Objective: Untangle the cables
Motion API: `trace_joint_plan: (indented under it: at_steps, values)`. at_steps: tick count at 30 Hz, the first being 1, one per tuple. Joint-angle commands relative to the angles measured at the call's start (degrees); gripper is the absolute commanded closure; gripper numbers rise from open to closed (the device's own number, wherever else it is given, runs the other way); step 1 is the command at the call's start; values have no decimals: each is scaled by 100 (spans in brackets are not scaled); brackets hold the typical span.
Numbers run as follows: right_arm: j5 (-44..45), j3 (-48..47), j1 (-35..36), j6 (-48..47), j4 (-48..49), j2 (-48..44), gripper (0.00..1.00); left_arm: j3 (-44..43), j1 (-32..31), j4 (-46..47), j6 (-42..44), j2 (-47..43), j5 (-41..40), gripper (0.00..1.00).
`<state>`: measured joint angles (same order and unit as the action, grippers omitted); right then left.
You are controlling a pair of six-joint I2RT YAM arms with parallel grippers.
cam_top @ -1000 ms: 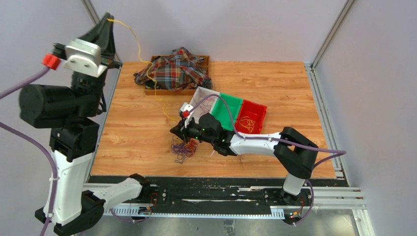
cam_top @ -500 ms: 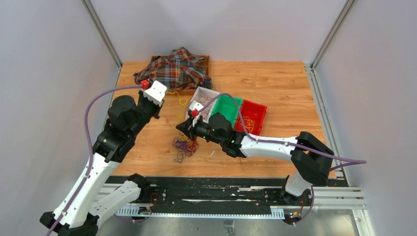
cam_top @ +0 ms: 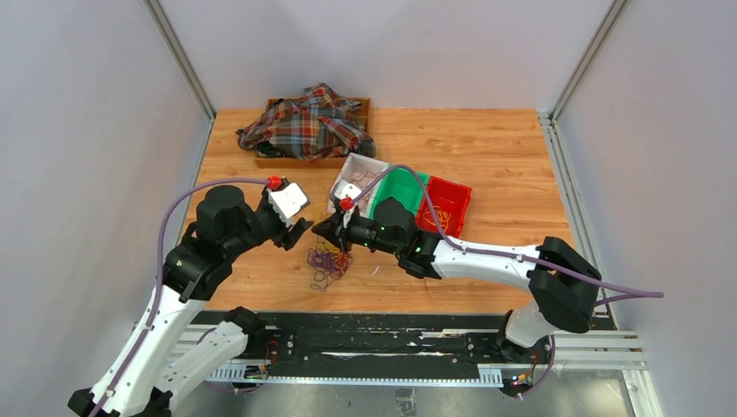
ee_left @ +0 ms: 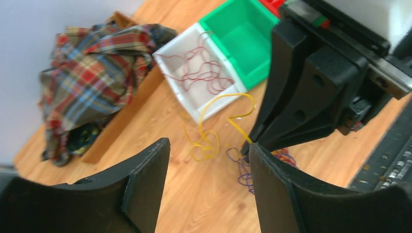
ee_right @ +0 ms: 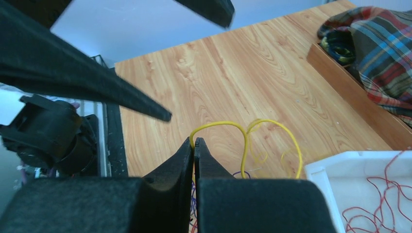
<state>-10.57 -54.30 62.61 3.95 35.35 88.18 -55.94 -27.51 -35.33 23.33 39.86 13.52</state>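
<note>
The cables (cam_top: 328, 261) lie as a small tangle of purple, red and yellow loops on the wooden table. My right gripper (cam_top: 320, 231) is high above the tangle, shut on a yellow cable (ee_right: 245, 141) that arcs up from its tips (ee_right: 194, 141) and falls in loose loops (ee_left: 206, 143) toward the white bin. My left gripper (cam_top: 298, 231) hangs open and empty just left of the right one. Its fingers (ee_left: 145, 184) frame bare wood, the yellow loops and some purple loops (ee_left: 243, 170).
Three bins stand behind the right gripper: a white bin (cam_top: 363, 165) holding dark red wires, a green one (cam_top: 408, 187) and a red one (cam_top: 459, 198) with yellow wires. A plaid cloth (cam_top: 304, 126) fills a wooden tray (cam_top: 261, 161) at the back left.
My left arm swung down from high at the back left to beside the tangle. Its gripper opened and let go of the yellow cable, which now lies slack. The right gripper moved slightly up and to the right.
</note>
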Motion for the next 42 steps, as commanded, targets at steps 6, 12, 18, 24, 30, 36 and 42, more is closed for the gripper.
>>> trace_joint_plan:
  at_steps: [6,12,18,24,30,36,42]
  values:
    - [-681,227,-82,237,228,-229,99,-569,229,-484,-1364,472,1914,42]
    - [-430,410,-82,330,485,-262,99,-470,263,-355,-2149,481,2223,55]
    - [30,532,-78,520,902,-267,99,-41,263,110,-2976,171,1263,63]
    - [197,526,-73,719,1112,-246,99,233,263,466,-3683,47,758,70]
    - [145,441,-56,752,1105,-198,99,247,259,576,-3906,233,1005,67]
    - [119,341,-47,762,1075,-94,99,383,263,784,-4053,283,927,67]
    - [135,324,-47,796,1071,-31,99,459,263,704,-3998,409,883,73]
